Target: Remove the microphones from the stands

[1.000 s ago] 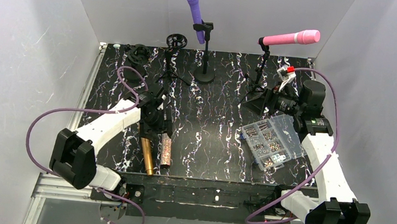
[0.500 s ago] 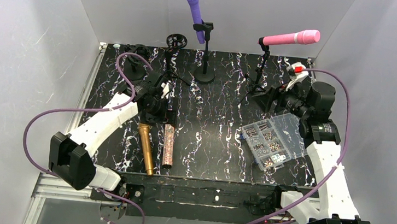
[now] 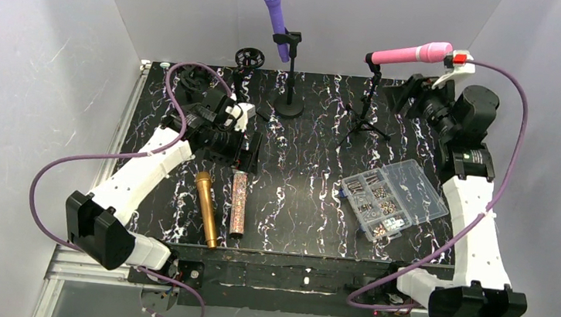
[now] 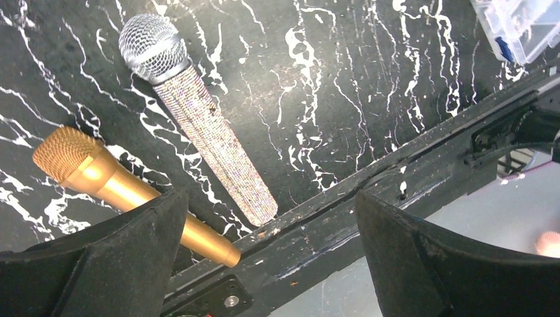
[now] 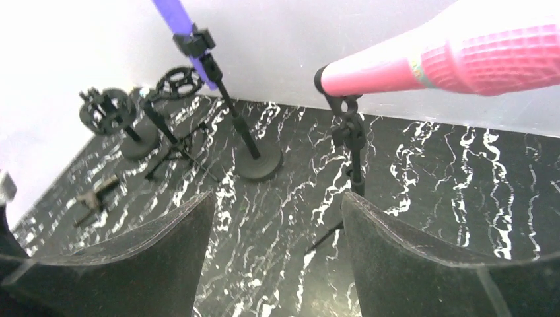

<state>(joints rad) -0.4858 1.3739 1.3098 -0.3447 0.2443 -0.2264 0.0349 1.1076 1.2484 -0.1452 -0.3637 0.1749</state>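
A pink microphone lies nearly level in the clip of a tripod stand at the back right. In the right wrist view the pink microphone fills the upper right, above my jaws. My right gripper hangs open just below its head, touching nothing. A purple microphone stands tilted in a round-base stand at the back centre. My left gripper is open and holds nothing, above a gold microphone and a glittery one lying on the table.
A clear plastic box of small parts sits at the right. At the back left stand two holders with no microphone in them. The table's front rail runs just past the two lying microphones.
My left gripper has opened wider and drawn back and up from the two lying microphones. My right arm has risen from beside the plastic box to just under the pink microphone.
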